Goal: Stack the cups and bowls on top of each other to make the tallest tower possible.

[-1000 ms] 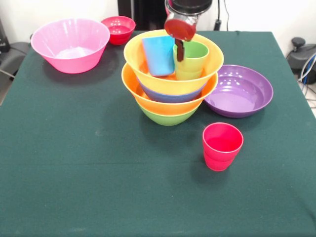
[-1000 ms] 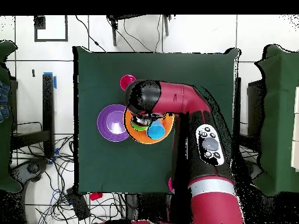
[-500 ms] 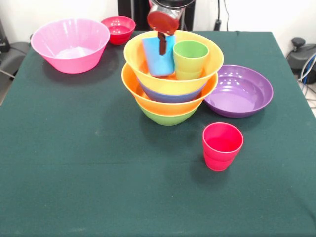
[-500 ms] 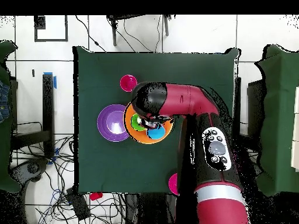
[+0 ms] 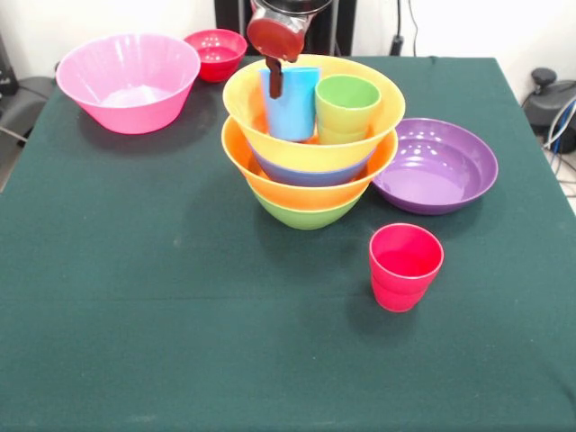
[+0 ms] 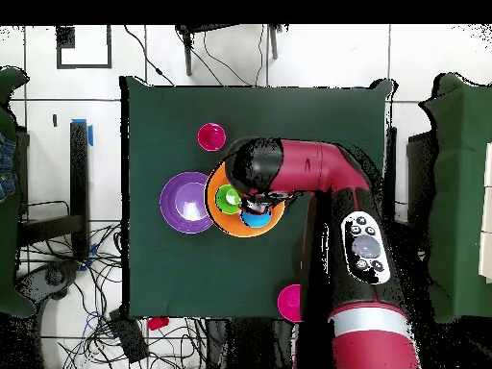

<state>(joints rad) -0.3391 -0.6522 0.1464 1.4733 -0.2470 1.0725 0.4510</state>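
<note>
- A big table (image 5: 135,342) fills the middle of the room. A dark green cloth (image 6: 173,115) covers all of it.
- The floor (image 6: 317,58) is made of light tiles with thin dark lines between them.
- Black cables (image 6: 86,317) lie in a messy pile on the floor near one corner of the table.
- A pale wall (image 5: 477,27) stands behind the far side of the table.
</note>
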